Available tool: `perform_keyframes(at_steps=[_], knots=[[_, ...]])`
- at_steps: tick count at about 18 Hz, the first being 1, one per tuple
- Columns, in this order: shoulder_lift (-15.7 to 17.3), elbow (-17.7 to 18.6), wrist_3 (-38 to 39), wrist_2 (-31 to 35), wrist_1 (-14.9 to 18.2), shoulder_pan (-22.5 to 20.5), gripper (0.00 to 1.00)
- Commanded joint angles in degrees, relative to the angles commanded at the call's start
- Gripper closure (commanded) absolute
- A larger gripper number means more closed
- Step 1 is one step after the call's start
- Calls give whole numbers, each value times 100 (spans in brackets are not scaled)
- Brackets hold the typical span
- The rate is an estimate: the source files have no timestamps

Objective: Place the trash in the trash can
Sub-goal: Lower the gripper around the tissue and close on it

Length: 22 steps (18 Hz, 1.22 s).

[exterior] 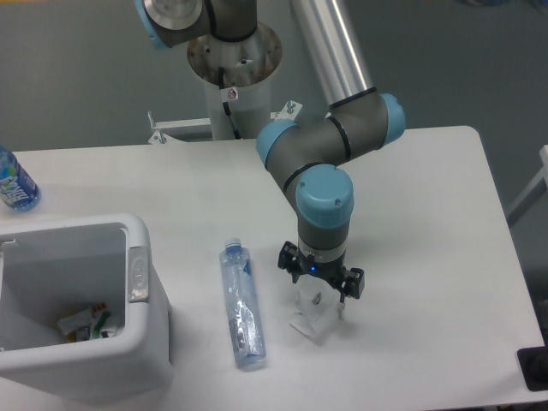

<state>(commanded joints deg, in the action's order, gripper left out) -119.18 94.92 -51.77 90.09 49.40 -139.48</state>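
Observation:
A long clear plastic bottle [241, 306] with a blue label lies on the table, cap pointing away. To its right lies a small white packet [312, 317] with dark print. My gripper [318, 288] hangs directly over the packet, fingers open on either side of its upper part, and it hides the top of the packet. The white trash can [137, 282] stands at the front left, with some scraps lying inside it.
A blue-tinted bottle [14, 183] stands at the far left edge of the table. The arm's base column [233, 77] rises behind the table. A dark object [536, 368] sits at the lower right corner.

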Motion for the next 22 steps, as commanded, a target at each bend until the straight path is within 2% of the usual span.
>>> perform_keyframes(at_steps=[5, 6, 10, 14, 15, 17, 22], knots=[[-61, -9, 0, 9, -70, 9, 0], [-88, -9, 0, 26, -140, 9, 6], [-97, -17, 9, 351, -158, 44, 50], [-70, -44, 9, 396, -150, 44, 91], [-62, -44, 9, 396, -150, 44, 96], [-44, -53, 9, 396, -150, 44, 100], [0, -88, 9, 378, -141, 44, 100]])
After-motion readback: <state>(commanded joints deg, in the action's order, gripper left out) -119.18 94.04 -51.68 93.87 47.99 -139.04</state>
